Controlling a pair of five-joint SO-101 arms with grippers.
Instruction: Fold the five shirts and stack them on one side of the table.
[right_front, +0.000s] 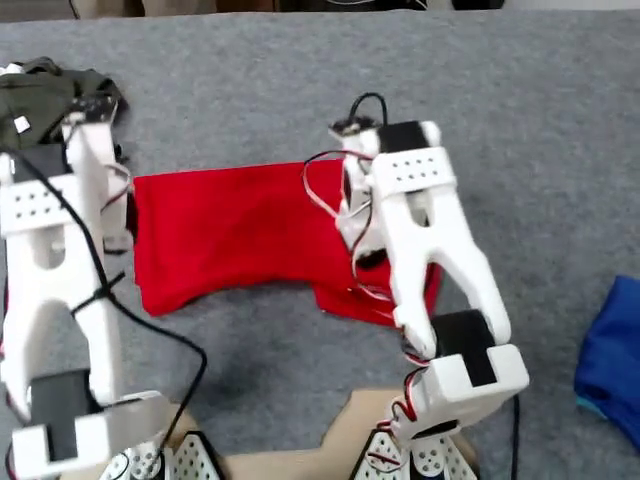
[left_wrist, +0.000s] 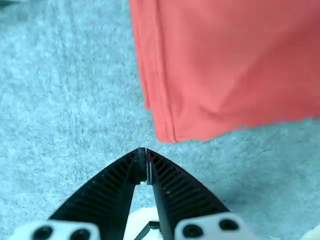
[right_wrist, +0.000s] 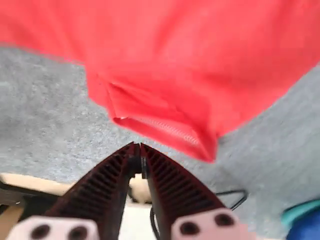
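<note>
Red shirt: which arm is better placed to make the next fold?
Right, probably. The right gripper, shut, sits just short of the sleeve hem sticking out from the red shirt, the part most likely to need tucking. The left gripper, also shut, faces a straight side edge near a corner.

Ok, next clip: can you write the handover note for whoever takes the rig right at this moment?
Left gripper: shut, empty, over bare table by the red shirt's edge.
Right gripper: shut, empty, at the red shirt's near hem.
Red shirt lies mid-table, spread, perhaps partly folded. Dark shirt crumpled at the far left corner; blue shirt at the right edge.
Done: nothing stacked yet.
Left: fold the red shirt, then the others, and stack.
</note>
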